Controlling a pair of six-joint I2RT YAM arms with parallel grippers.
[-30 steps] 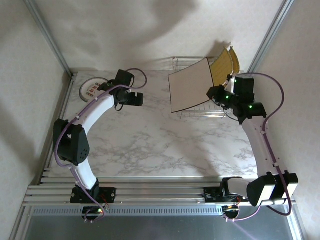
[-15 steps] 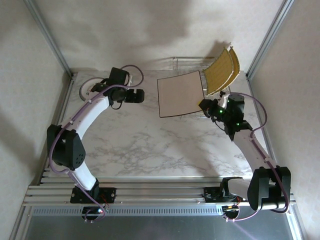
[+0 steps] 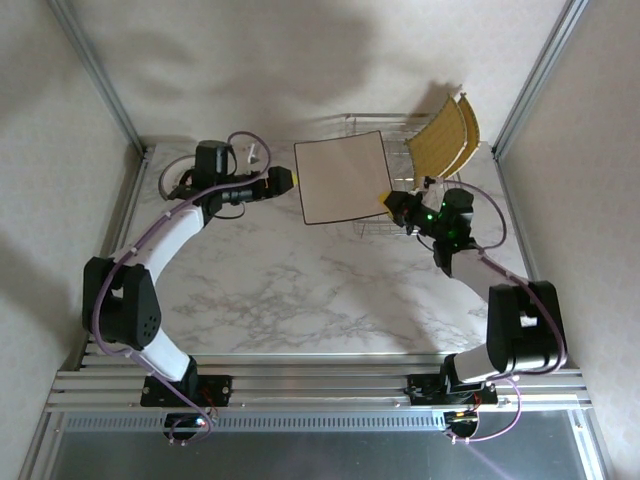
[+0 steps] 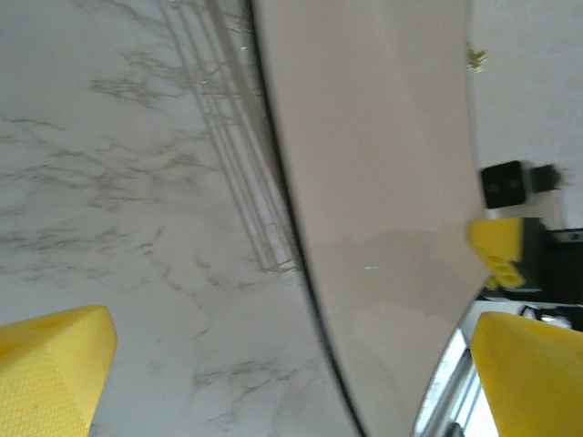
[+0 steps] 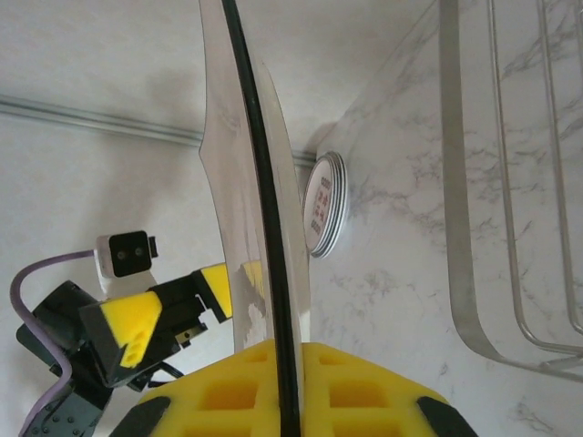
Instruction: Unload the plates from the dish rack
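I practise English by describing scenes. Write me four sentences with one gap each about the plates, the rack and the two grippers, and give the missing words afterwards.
1. The white plate held at its edge by the right gripper is ___ in shape.
2. The left gripper, close to the opposite edge of that plate, is ___.
3. The two woven plates standing in the dish rack are ___ in colour.
4. The small plates stacked on the table are ___ in shape.

Missing words: square; open; yellow; round.

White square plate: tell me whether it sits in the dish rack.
No: fingers of the right gripper clamp the white square plate by its corner, left of the dish rack.
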